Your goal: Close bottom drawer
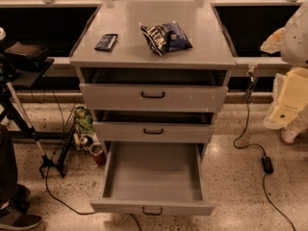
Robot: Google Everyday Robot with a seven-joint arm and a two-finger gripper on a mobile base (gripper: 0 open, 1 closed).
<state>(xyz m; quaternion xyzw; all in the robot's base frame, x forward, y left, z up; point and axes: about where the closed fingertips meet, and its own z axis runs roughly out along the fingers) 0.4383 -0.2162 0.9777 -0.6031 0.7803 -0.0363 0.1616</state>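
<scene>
Grey cabinet (pixel 144 20) fills view; right gripper in shot at right edge, fully open. Bottom drawer (pixel 154 173) at cabinet base, pulled far out toward near side, black handle (pixel 152 210) on low front panel at near edge. Middle drawer (pixel 153 131) directly above, front slightly out. Top drawer (pixel 153 96) above that, also slightly out. On cabinet: blue chip bag (pixel 166 36) centre-right, dark packet (pixel 106 42) to its left. Black cable (pixel 262 162) on floor right; tripod (pixel 29 129) left.
</scene>
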